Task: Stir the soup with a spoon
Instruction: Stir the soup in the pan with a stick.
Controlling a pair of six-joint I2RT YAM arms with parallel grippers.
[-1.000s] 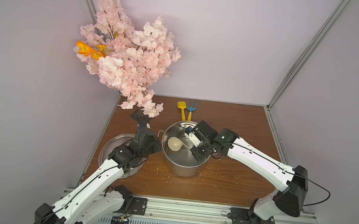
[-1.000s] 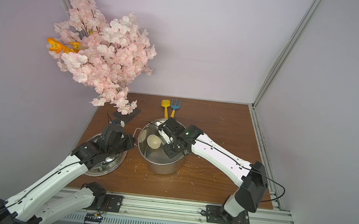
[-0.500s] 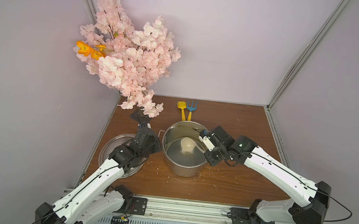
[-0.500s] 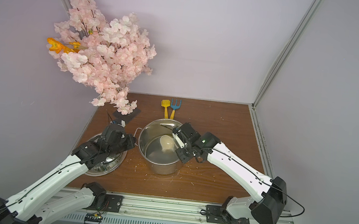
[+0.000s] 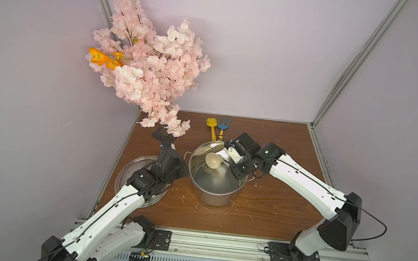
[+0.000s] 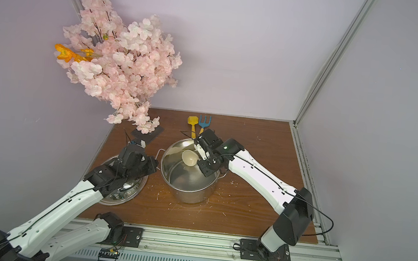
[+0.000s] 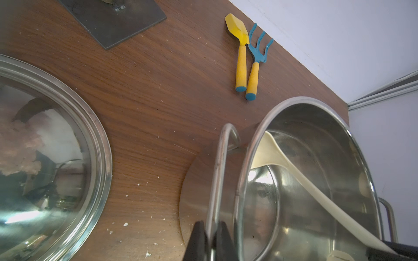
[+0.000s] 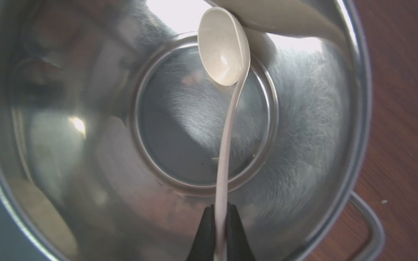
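R gripper clenched on spoon handle, bowl inside pot; no soup seen. L gripper pinches pot's loop. Spoon likely light, stiff, slick plastic: hold handle's upper end.

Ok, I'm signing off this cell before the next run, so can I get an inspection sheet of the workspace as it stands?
Surface: wooden table, whitish crumbs scattered.
Job's things: steel pot upright, no soup visible; ladle inside it.
Clutter: yellow shovel and blue rake near the back wall; pot lid flat beside the pot.
Grippers: left gripper shut on the pot's loop handle; right gripper shut on the ladle's handle.
Cables: black cable loops off the right arm.
Surroundings: blossom branch overhangs the far left corner; plain walls.
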